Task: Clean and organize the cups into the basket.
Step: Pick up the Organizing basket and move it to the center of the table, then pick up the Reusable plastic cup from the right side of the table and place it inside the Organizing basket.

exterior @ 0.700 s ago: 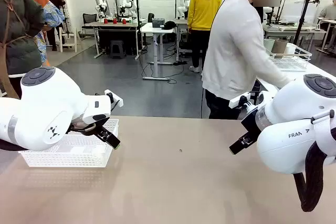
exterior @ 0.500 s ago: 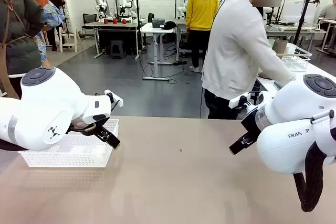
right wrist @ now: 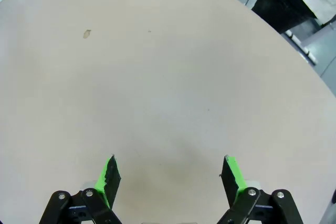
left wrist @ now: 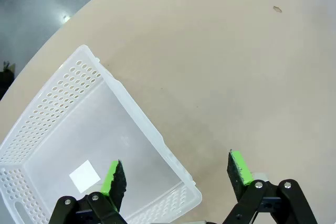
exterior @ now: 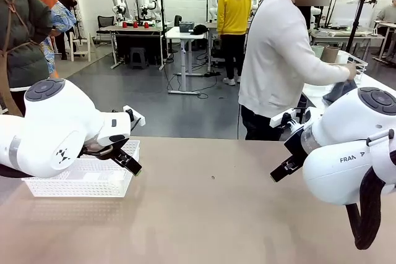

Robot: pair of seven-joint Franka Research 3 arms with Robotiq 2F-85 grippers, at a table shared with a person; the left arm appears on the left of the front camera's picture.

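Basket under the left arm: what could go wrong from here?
1. The basket lies near the table edge, the open left gripper above its rim; a descent might clip or shove it.
2. The person holds a grey cloth near the cups beyond the right arm; bringing them over could bump it.

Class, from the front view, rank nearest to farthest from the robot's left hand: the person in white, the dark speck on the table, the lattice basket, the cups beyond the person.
1. lattice basket, just beneath the left hand, at left.
2. dark speck, middle of the table.
3. person, far edge, right of centre.
4. cups, beyond the person, far right.
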